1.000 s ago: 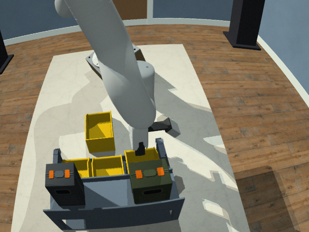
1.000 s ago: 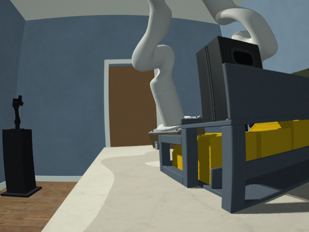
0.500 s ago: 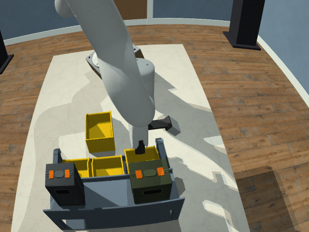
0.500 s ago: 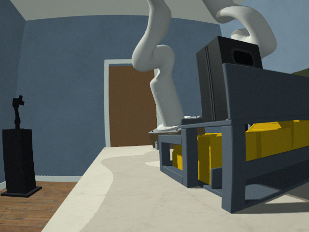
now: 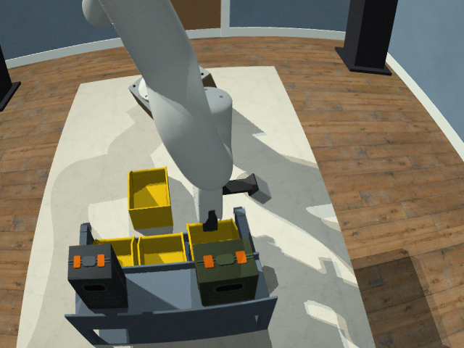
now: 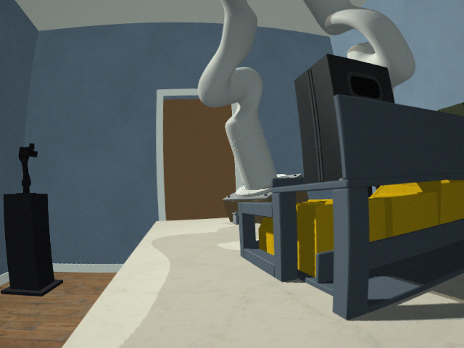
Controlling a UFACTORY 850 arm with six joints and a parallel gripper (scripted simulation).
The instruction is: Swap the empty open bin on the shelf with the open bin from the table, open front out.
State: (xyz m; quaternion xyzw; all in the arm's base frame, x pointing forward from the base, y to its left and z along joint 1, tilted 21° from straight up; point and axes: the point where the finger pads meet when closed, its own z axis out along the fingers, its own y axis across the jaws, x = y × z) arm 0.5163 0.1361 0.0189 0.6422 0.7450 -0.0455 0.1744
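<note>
A grey shelf [image 5: 168, 284] holds three yellow open bins in a row, open fronts toward the arm. My gripper [image 5: 210, 221] is shut on the front wall of the right-hand bin [image 5: 214, 233], which sits a little forward of and higher than the middle bin [image 5: 162, 249] and left bin [image 5: 115, 250]. A fourth yellow bin [image 5: 148, 197] stands on the table in front of the shelf, left of the arm. I cannot make out any contents in it. In the exterior view the shelf [image 6: 351, 209] shows from the side with the bins [image 6: 404, 213] behind its rails, and the gripper is hidden.
A dark grey case [image 5: 95, 275] and a green case [image 5: 226, 271] stand on the shelf's top board over the bins' rear ends. A black wedge-shaped part of the arm's wrist sticks out to the right. The arm's base [image 5: 168, 90] is at the far end.
</note>
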